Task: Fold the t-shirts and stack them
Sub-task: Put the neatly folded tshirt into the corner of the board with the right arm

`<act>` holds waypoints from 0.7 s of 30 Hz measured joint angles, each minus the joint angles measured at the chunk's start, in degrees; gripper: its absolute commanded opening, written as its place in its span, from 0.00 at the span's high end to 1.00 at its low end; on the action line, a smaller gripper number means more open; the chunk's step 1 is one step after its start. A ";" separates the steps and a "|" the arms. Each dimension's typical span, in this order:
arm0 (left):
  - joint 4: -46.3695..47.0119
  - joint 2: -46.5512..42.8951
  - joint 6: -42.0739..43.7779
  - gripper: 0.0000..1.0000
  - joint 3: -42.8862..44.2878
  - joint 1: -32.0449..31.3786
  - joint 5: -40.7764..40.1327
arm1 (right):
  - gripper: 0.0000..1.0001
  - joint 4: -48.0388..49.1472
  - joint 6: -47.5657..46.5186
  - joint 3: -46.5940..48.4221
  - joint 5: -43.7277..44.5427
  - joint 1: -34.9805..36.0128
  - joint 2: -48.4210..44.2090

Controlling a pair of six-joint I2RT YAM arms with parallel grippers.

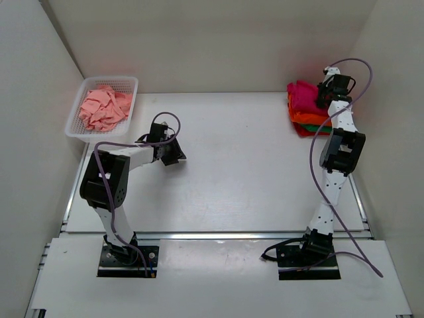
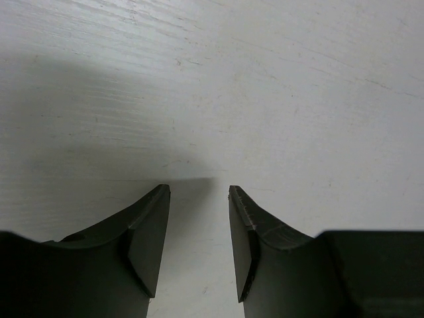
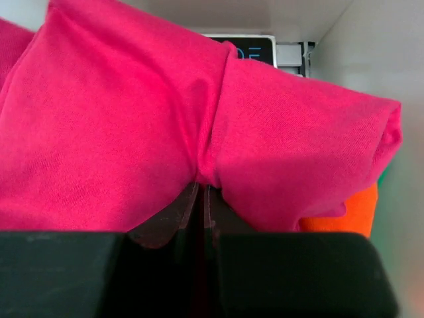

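Top external view, left to right: your pale salmon-pink cloth t-shirt (image 1: 103, 107) lies crumpled in the white plastic mesh basket (image 1: 111, 79). Your left gripper (image 2: 199, 192) hovers half-spread over the white table (image 1: 238, 165). Your right gripper (image 3: 202, 189) pinches the magenta-pink cloth t-shirt (image 3: 119, 119) topping the far-right folded stack (image 1: 310, 119).

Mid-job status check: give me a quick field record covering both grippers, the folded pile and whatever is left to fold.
left gripper: open, empty, low over the bare table
right gripper: shut on a fold of the magenta shirt
stack: far right corner; magenta shirt on top, orange shirt right under it
left to fold: pale pink shirt, crumpled in the white basket, far left corner
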 measured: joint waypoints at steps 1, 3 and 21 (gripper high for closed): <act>0.00 -0.02 -0.02 0.47 -0.07 -0.07 0.07 | 0.92 -0.11 -0.02 0.00 0.28 0.00 0.11; 0.00 -0.26 -0.17 0.47 -0.35 -0.09 0.22 | 0.89 -0.24 0.00 0.00 0.85 0.00 -0.87; -5.01 -21.64 -1.49 0.26 -12.11 -2.01 1.42 | 0.01 -1.09 7.21 -43.69 13.14 11.91 -58.14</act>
